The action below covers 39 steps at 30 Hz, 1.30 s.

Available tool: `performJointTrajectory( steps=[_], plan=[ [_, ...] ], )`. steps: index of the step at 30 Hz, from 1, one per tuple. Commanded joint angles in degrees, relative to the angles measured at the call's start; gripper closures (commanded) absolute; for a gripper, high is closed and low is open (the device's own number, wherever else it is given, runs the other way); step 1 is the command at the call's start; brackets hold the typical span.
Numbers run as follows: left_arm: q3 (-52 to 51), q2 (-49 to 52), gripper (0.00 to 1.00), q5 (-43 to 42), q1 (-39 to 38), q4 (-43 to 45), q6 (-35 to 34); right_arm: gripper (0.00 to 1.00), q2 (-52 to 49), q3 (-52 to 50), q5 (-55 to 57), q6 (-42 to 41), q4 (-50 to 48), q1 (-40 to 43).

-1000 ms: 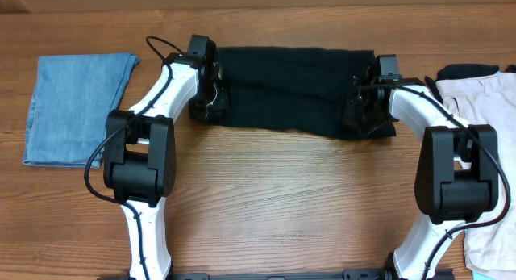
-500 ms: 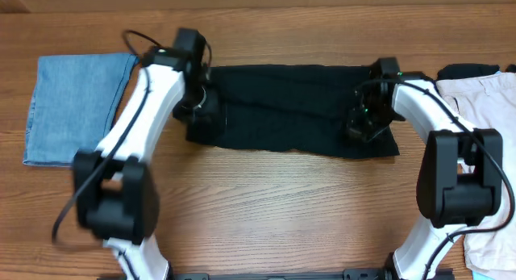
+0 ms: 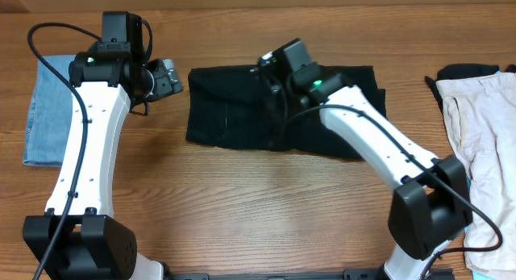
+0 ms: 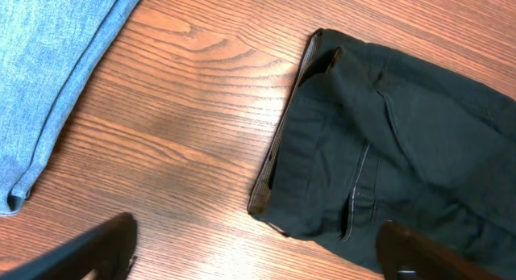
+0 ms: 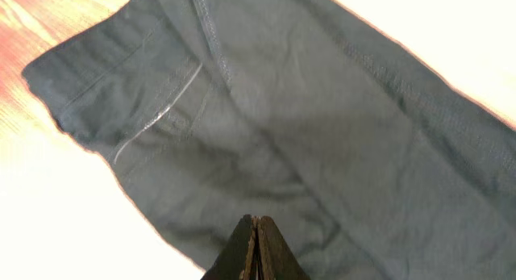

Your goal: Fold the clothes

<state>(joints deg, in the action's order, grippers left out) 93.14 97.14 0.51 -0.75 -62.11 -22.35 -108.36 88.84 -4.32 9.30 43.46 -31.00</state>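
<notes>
The black garment (image 3: 226,110) lies flat across the middle of the table, its waistband end at the left (image 4: 387,135). My left gripper (image 3: 167,76) hangs open above bare wood just left of that end, holding nothing; its dark fingers (image 4: 105,248) stand wide apart. My right arm reaches over the garment, and my right gripper (image 3: 274,85) is shut above its middle. In the right wrist view the tips (image 5: 254,221) are pressed together, and the black cloth (image 5: 322,110) lies flat below them. The garment's lower right corner is hidden under the arm.
A folded light-blue denim piece (image 3: 60,119) lies at the far left, partly under my left arm. A beige garment (image 3: 484,135) lies at the right edge, with a small dark cloth (image 3: 468,70) behind it.
My left gripper opened, let go of the garment's left end and rose away to the left. My right gripper opened, shut again and swept from the garment's right end toward its middle.
</notes>
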Motion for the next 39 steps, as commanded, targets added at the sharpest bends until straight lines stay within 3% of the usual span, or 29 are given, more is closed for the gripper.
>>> performJointTrajectory(
  steps=[1,8,20,25,32,37,39],
  plan=[
    [0.4,0.1,0.0,0.5,0.1,0.0,0.1,0.96,-4.7,0.8,3.6,3.0,-1.4,-0.2],
    [0.4,0.1,0.0,0.5,0.1,0.0,0.1,0.96,-11.8,0.8,-0.3,8.1,-1.9,-0.2],
    [0.4,0.1,0.0,0.5,0.1,0.0,0.1,0.96,-15.2,0.8,2.2,7.8,-8.6,0.5],
    [0.4,0.1,0.0,0.5,0.1,0.0,0.1,0.96,-15.2,2.0,9.2,5.4,-20.1,3.4],
    [0.4,0.1,0.0,0.5,0.1,0.0,0.1,0.96,-15.2,2.0,9.2,3.1,-35.3,8.0],
    [0.4,0.1,0.0,0.5,0.1,0.0,0.1,0.96,-8.3,5.2,9.2,-5.1,-25.6,8.9],
    [0.4,0.1,0.0,0.5,0.1,0.0,0.1,0.96,-0.5,5.4,5.0,-5.0,-12.0,8.9]
  ],
)
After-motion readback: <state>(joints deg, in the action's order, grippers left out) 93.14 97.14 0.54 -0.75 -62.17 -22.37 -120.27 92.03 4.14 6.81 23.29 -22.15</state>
